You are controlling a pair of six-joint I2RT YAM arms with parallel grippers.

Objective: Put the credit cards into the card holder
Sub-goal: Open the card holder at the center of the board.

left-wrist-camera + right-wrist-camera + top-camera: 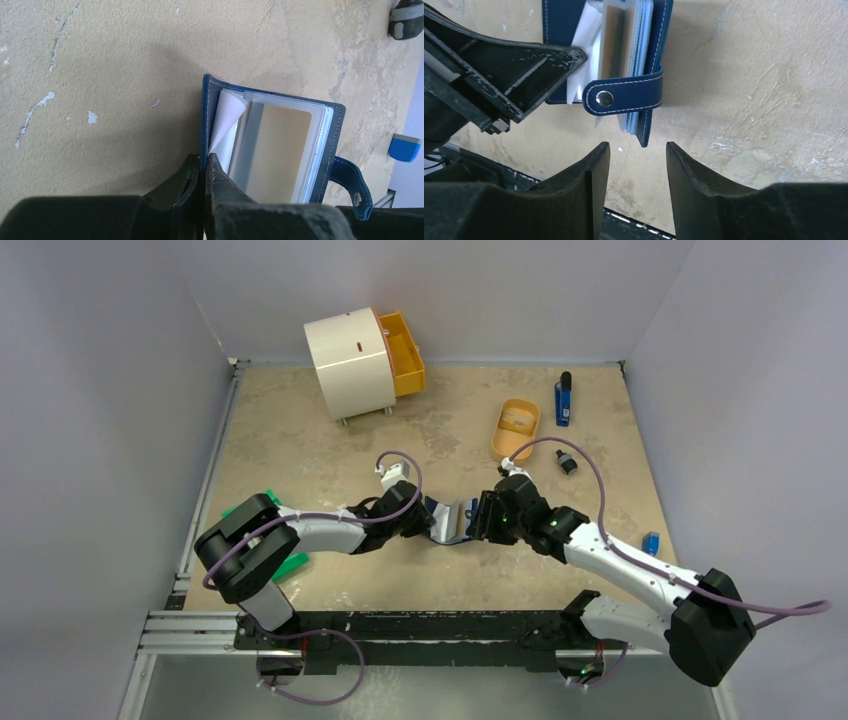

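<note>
The card holder [452, 521], a navy-blue wallet, lies open in the middle of the table between both arms. My left gripper [202, 157] is shut on its left cover [205, 115]. Inside are clear sleeves, and a tan credit card [280, 145] sits in the top sleeve, with a white sheet curling beside it. The snap tab [624, 96] hangs across the wallet's open edge. My right gripper [637, 146] is open just below the wallet's lower corner, touching nothing. From above, the left gripper [428, 525] and right gripper [478, 521] face each other across the wallet.
An orange oval tray [515, 428] with something tan in it lies behind the right arm. A white round drawer unit [352, 362] with an orange drawer stands at the back. Small blue items [563, 400] [651, 542], a black piece [567, 464] and a green box [290, 565] lie around.
</note>
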